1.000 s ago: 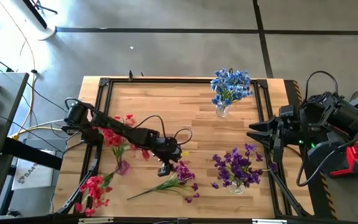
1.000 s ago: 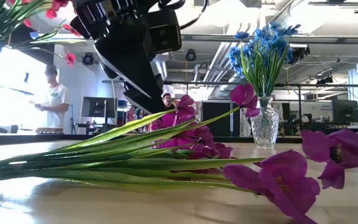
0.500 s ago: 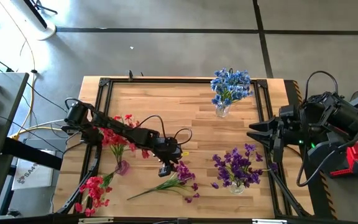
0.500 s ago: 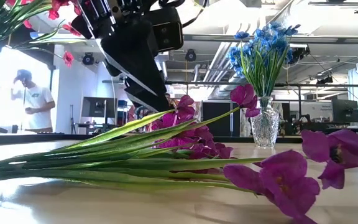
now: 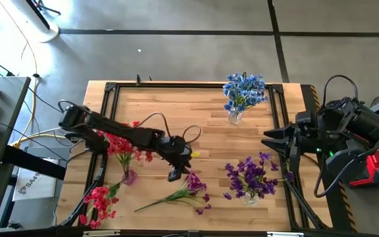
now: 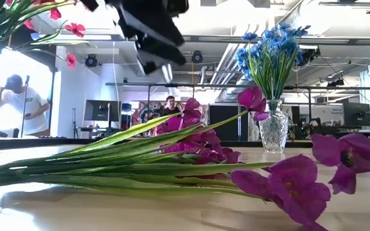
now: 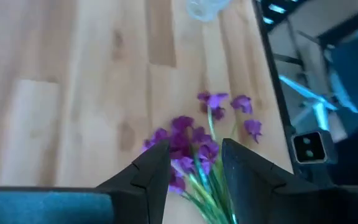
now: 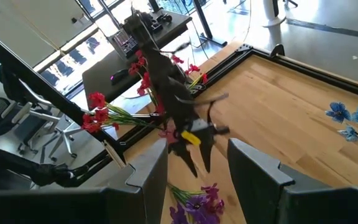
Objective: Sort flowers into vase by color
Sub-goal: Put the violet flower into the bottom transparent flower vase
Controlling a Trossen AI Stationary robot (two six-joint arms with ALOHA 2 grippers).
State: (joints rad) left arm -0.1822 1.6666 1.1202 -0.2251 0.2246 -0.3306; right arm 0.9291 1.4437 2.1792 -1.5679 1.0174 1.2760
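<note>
A loose purple spray (image 5: 186, 191) lies flat on the table near its near edge, blossoms toward the right; the low view shows its stems and leaves (image 6: 140, 163) on the wood. My left gripper (image 5: 175, 174) is open and hangs above the blossom end, high at the top of the low view (image 6: 149, 45). In the left wrist view the purple blossoms (image 7: 182, 124) show past its fingers (image 7: 194, 146). My right gripper (image 5: 266, 139) waits open (image 8: 197, 146) at the table's right edge.
A glass vase with blue flowers (image 5: 235, 112) stands far right, one with purple flowers (image 5: 250, 181) near right, one with red flowers (image 5: 129, 174) at the left. A loose red spray (image 5: 99, 199) lies at the near left corner. People stand in the room behind (image 6: 18, 106).
My left gripper has risen from just above the purple spray's blossoms to well above them, still open. The purple spray has stayed flat on the table.
</note>
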